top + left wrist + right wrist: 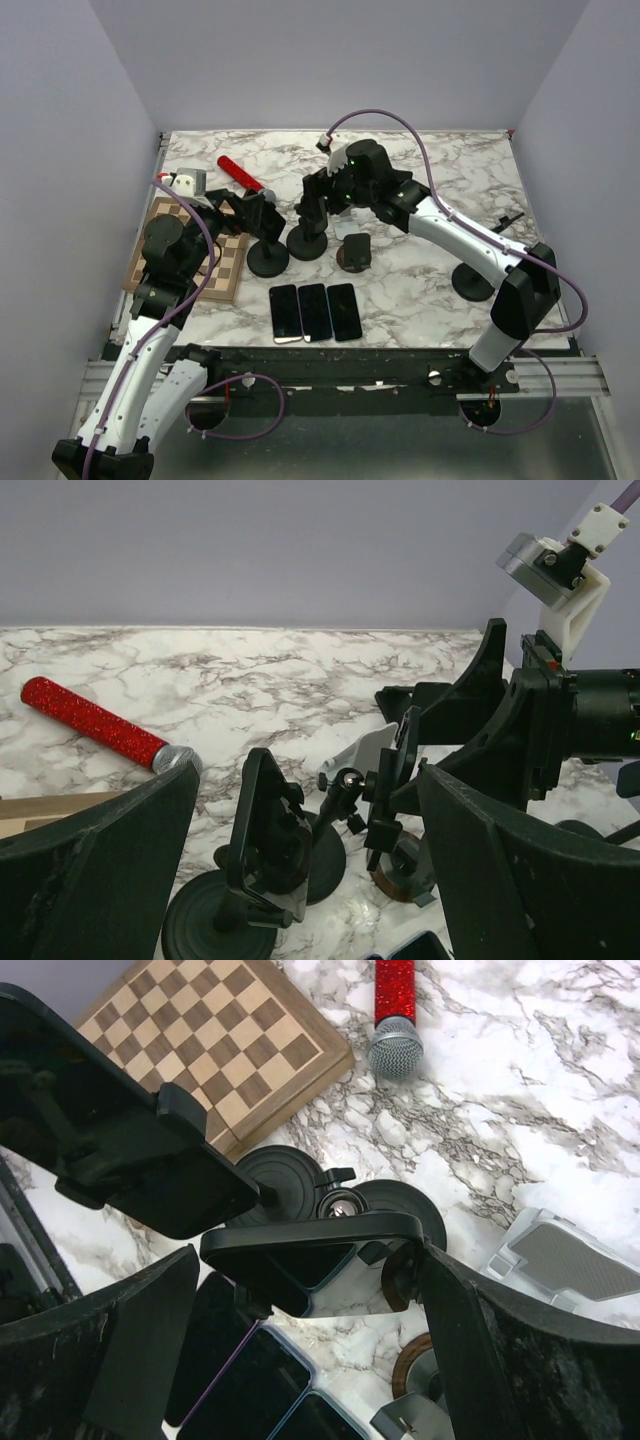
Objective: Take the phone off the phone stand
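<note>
Right wrist view puts the phone (290, 1238) dead centre, seen edge-on and seated in the phone stand (402, 1206), which stands upright on its round black base. The right gripper (308, 1258) straddles the phone, but its fingers (520, 1360) are wide open, so it is not grasping the phone. Just beside the phone stand, on the chessboard (220, 1050) side, is a second stand (285, 1182) carrying a dark slab. The left gripper (307, 775) hovers near that one, released, its fingers wide apart with nothing between them. Three flat phones (315, 311) lie in a row nearer the arm bases than the phone stand. A red microphone (395, 1020) lies beyond the phone stand on the marble table (450, 170), and a grey holder (560, 1260) lies flat on its far side from the chessboard.
</note>
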`<state>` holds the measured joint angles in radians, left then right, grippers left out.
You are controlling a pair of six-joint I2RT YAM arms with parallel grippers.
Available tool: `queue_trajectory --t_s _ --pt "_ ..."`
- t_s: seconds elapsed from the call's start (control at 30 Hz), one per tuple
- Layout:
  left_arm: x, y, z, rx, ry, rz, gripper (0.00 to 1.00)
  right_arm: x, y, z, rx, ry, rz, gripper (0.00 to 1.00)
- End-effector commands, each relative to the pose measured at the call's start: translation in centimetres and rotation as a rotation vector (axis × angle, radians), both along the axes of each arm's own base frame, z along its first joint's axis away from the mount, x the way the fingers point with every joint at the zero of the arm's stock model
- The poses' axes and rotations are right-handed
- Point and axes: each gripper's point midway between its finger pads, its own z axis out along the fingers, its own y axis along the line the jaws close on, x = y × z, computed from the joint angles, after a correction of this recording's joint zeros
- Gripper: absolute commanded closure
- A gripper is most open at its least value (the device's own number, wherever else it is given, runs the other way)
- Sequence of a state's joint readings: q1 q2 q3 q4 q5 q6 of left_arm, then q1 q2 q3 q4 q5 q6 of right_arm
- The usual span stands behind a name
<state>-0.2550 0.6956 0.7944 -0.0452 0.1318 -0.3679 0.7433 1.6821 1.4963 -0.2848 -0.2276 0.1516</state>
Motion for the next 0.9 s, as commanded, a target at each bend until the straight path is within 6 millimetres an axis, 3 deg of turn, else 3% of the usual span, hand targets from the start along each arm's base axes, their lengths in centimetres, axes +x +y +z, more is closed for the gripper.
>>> queue_trajectory --t_s 0.0,0.23,0.53,0.87 --pt "-0.1 -0.8 0.9 -0.003 -0.018 -0.051 0.02 -0.3 0.9 0.7 -0.039 -0.046 -0.068 0.06" --pt "-0.1 -1.2 0.8 -0.004 -0.004 -0.075 0.02 0.7 0.1 0.9 -0.054 -0.081 -0.183 0.17" --pt "-0.2 -1.3 0.9 -0.006 -0.008 -0.082 0.02 1.8 -0.5 -0.5 -0.125 -0.089 -0.238 0.12" --pt "-0.1 -1.6 0.7 -0.005 -0.001 -0.098 0.02 1.1 -0.3 -1.1 -0.131 -0.075 -0.231 0.15"
